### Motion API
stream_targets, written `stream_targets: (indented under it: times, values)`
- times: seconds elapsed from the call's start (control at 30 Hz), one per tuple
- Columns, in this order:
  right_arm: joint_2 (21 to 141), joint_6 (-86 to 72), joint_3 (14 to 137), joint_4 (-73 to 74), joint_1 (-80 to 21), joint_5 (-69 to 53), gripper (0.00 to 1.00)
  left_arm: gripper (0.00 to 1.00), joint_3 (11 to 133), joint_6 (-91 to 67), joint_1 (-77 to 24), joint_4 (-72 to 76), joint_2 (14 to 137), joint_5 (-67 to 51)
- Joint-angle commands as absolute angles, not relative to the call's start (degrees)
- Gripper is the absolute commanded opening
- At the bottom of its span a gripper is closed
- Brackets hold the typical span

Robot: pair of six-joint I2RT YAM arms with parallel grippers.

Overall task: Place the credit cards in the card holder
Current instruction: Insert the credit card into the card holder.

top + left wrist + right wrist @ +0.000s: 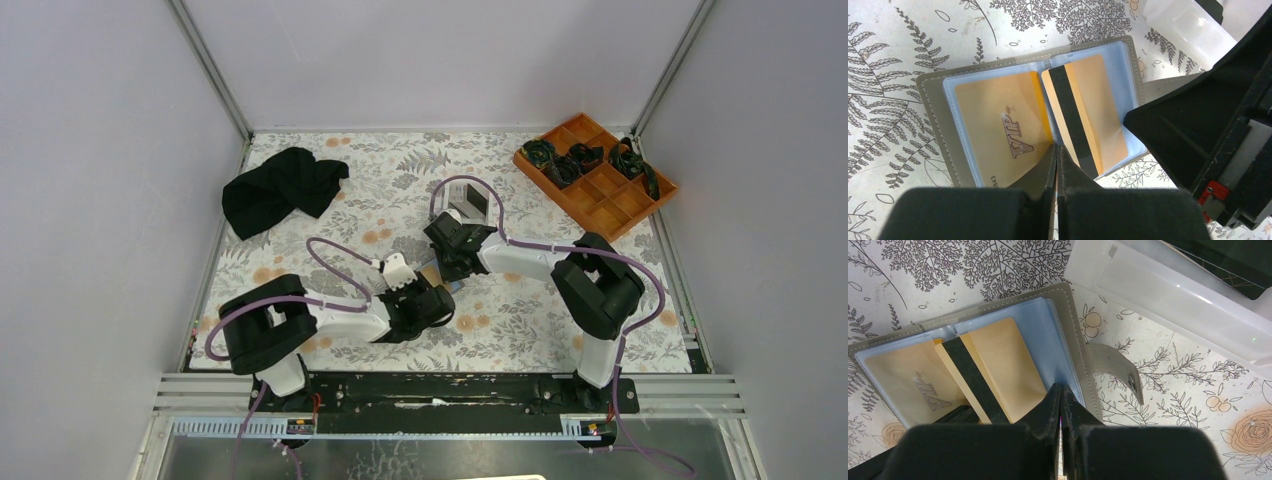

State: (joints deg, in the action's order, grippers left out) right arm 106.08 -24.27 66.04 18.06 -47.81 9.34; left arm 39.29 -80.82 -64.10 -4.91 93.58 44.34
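The card holder (933, 105) lies open on the floral cloth, grey outside, pale blue inside. A gold card marked VIP (998, 125) sits in its left page. A second gold card with a black stripe (1098, 110) lies tilted on the right page; I cannot tell if it is in a slot. My left gripper (1056, 148) is shut, its tips resting at the holder's middle fold. My right gripper (1061, 387) is shut, its tips on the right blue page (1048, 335) near the strap (1110, 365). In the top view both grippers meet over the holder (450, 287) and hide most of it.
A white tray (1168, 290) stands just beyond the holder, with something dark and flat in it (472, 205). An orange compartment tray (600, 195) with dark items is at the back right. A black cloth (280, 190) lies at the back left.
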Motion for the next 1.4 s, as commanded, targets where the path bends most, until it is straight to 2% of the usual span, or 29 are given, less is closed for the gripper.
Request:
stream_targets:
  times: [0.0,0.23,0.63,1.37]
  values:
    - [107.4,-25.55,63.68,18.14,-48.15,5.98,0.03,0.0,38.62,-76.94,-63.55,-4.14,95.61,43.77]
    - [106.3,-25.64,62.86,17.95,-48.16,6.03,0.04,0.0,40.32,-76.14,-62.57,-3.6,97.56,42.73]
    - [101.97,-25.45,63.72,18.76,-48.1,9.41,0.2,0.0,39.11,-77.42,-60.03,-1.12,98.65,39.11]
    - [101.79,-25.04,67.42,17.98,-44.72,13.19,0.19,0.0,37.53,-74.61,-58.72,-2.03,96.98,37.14]
